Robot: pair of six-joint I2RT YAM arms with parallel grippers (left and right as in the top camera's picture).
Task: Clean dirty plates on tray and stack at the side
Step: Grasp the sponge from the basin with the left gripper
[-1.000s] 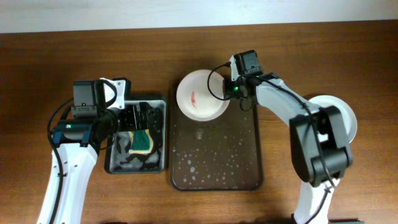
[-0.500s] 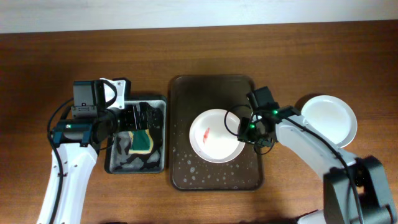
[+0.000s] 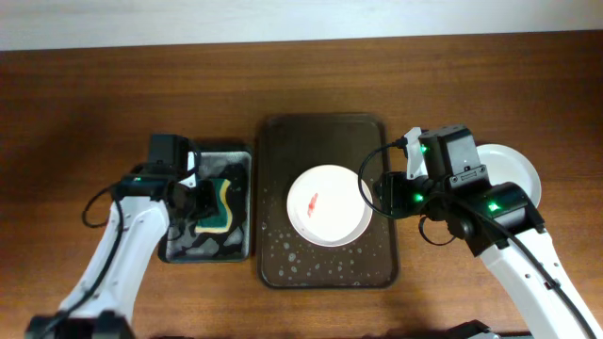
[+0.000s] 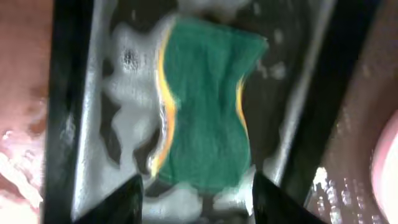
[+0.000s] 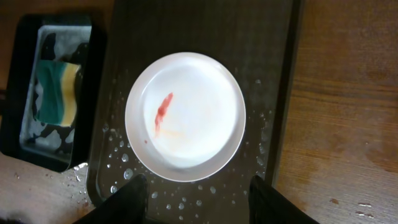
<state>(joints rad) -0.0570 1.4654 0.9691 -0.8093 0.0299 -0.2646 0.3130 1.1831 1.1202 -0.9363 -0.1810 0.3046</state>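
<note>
On tray point(image 3: 325, 132), smeared plate point(image 3: 328, 205) (rims apart)

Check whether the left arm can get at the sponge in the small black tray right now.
Probably yes. The left gripper hangs directly above the sponge, jaws spread to either side of it, and only foam lies around it in the black tray.

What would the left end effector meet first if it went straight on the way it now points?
Most likely the green-and-yellow sponge, which lies in foam in the small black tray, centred ahead of the open left end effector. The wrist view does not show how far off it is.
</note>
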